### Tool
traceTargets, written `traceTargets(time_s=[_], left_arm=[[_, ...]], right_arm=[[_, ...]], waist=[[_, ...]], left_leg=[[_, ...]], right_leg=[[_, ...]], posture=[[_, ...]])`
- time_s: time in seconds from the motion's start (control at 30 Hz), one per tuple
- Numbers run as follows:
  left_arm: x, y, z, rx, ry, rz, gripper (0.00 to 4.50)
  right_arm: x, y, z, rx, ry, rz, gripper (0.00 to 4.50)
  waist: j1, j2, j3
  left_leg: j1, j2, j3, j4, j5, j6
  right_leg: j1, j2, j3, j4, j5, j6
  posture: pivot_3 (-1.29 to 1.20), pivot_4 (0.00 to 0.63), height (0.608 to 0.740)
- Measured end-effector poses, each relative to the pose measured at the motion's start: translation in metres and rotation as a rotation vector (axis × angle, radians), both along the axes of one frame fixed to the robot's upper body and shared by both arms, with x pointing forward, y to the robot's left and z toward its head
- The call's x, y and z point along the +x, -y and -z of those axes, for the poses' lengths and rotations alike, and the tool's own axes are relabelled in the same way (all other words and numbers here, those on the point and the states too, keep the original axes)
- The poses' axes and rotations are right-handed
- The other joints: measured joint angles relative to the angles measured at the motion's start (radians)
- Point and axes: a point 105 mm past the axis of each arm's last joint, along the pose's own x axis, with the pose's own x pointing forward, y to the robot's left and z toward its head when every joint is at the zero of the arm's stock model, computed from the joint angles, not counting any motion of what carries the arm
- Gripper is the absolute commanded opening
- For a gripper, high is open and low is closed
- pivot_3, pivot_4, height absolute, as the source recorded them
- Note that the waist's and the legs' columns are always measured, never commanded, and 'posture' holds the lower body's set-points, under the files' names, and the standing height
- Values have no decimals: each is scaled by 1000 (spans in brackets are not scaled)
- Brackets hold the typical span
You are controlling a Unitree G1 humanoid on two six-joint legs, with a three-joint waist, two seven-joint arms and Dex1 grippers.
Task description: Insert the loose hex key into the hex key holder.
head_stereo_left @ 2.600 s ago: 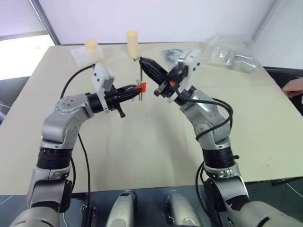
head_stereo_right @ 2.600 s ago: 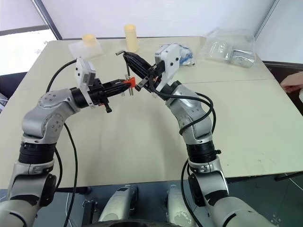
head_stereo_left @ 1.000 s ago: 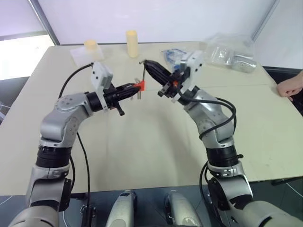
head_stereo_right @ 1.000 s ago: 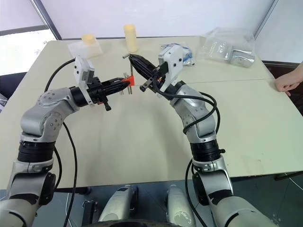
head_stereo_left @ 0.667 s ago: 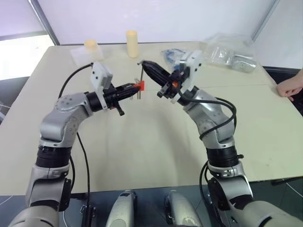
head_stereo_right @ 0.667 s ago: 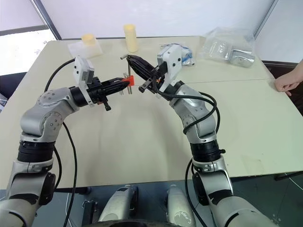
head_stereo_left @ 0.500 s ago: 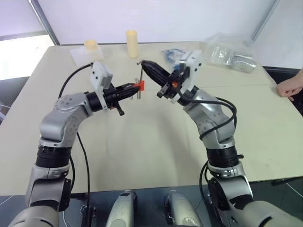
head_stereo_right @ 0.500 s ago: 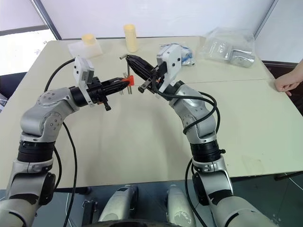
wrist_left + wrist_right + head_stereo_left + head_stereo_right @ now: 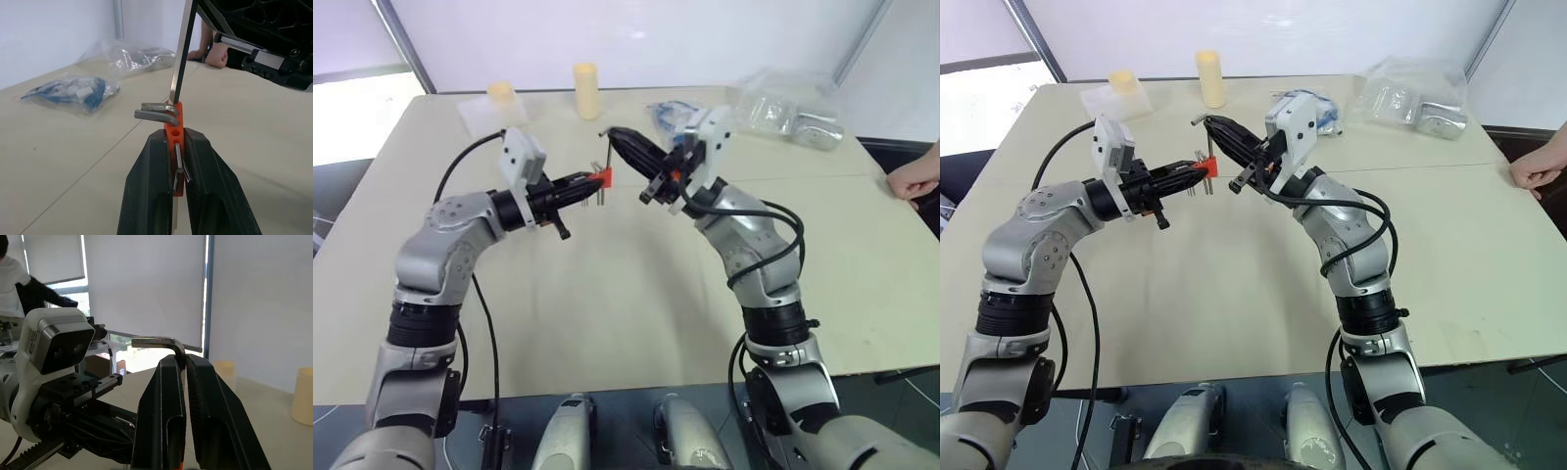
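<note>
My left gripper (image 9: 591, 181) is shut on the red hex key holder (image 9: 602, 177), held level above the table. The left wrist view shows the holder (image 9: 174, 131) clamped between the black fingers (image 9: 152, 161), with short grey keys sticking out of its side. My right gripper (image 9: 613, 134) is shut on the loose hex key (image 9: 180, 63) just below its bend (image 9: 157, 340). The key's long leg hangs straight down. Its lower end meets the top of the holder. I cannot tell if it sits in a hole.
A yellow cylinder (image 9: 586, 90) and a smaller yellow cup (image 9: 501, 95) on a clear bag stand at the table's far side. A blue-filled bag (image 9: 666, 115) and clear plastic bags (image 9: 793, 110) lie far right. A person's hand (image 9: 913, 181) rests on the right edge.
Over the last second both grippers hold still with the key over the holder. Since the earliest frames the right gripper has shifted slightly, and the person's hand has moved in a little.
</note>
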Motion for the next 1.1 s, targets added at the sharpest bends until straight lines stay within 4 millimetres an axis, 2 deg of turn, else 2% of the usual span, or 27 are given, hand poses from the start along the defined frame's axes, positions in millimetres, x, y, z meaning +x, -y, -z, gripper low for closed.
traceTargets(time_s=[0.5, 0.8, 0.9, 1.03, 1.1], left_arm=[[0, 0, 0, 0, 1, 0, 0], [-3, 3, -3, 4, 17, 8, 0], [-4, 4, -4, 4, 20, 12, 0], [-6, 7, -6, 1, 32, 23, 0], [-6, 8, -6, -2, 31, 27, 0]], right_arm=[[0, -1, 2, -22, 1, 0, 67], [4, -5, 12, -76, -26, 12, 67], [5, -6, 15, -90, -31, 17, 1124], [6, -7, 19, -107, -60, 9, 3080], [2, -2, 24, -139, -78, -7, 3080]], waist=[[0, 0, 0], [0, 0, 0], [0, 0, 0], [0, 0, 0], [2, 0, 0]], left_leg=[[0, 0, 0, 0, 0, 0], [0, 0, 0, 0, 0, 0], [0, 0, 0, 0, 0, 0], [0, 0, 0, 0, 0, 0], [0, 0, 0, 0, 0, 0]], right_leg=[[0, 0, 0, 0, 0, 0], [0, 0, 0, 0, 0, 0], [0, 0, 0, 0, 0, 0], [0, 0, 0, 0, 0, 0], [0, 0, 0, -1, 0, 0]], posture=[[0, 150, 740], [0, 150, 740], [0, 150, 740], [0, 150, 740], [0, 150, 740]])
